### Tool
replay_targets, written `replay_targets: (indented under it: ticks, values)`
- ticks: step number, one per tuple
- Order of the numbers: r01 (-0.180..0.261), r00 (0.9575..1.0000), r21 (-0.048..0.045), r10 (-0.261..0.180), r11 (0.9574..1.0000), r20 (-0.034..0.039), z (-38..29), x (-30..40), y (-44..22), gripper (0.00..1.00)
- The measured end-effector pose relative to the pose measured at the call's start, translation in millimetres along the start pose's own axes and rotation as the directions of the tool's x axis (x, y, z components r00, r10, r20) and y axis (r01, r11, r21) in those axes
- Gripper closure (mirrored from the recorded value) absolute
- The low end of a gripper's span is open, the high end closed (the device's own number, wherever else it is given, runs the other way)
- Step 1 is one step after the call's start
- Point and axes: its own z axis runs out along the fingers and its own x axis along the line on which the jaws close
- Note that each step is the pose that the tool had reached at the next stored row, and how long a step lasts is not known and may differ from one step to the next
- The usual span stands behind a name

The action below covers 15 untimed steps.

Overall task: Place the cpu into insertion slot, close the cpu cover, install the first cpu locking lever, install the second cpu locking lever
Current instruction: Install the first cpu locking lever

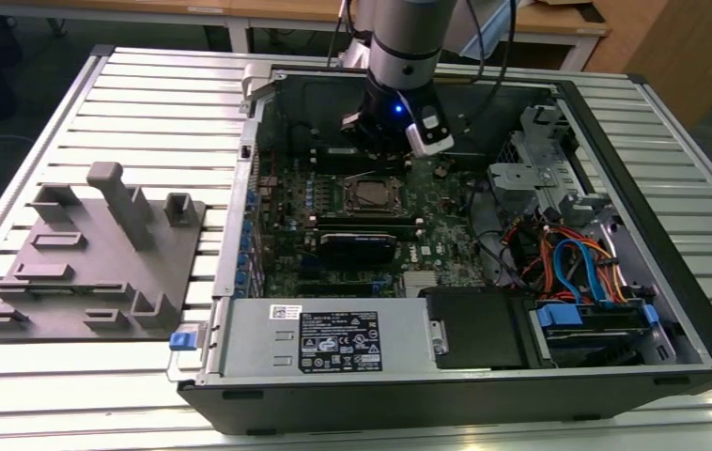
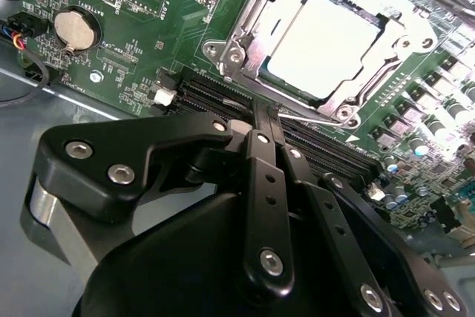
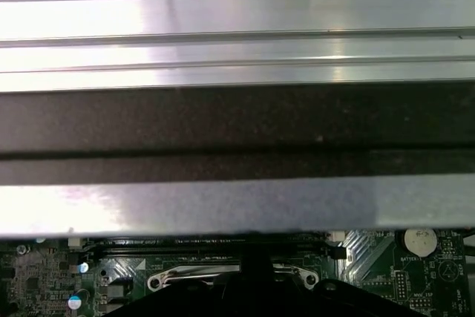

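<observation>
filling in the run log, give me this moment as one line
gripper: shut, tips by the cpu cover edge | cpu: flat under closed cover | thin lever: beside tips

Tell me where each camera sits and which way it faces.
Exterior view: high, off the arm, looking down into the open computer case; the arm shows.
Second wrist view: on the wrist, looking along the shut gripper to the cpu.
First wrist view: on the wrist, facing the case's edge and motherboard.
Both wrist views share the cpu cover and coin battery.
</observation>
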Motion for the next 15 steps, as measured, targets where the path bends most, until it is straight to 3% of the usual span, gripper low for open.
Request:
replay_targets:
  ticks: [10, 15]
  values:
    - [-0.001, 1.0000, -0.0003, 0.001, 1.0000, -0.0001, 0.6, -1.8, -0.1, 0.89]
    - [-0.001, 1.0000, -0.0020, 0.001, 1.0000, -0.0001, 4.3, -3.5, -0.5, 0.89]
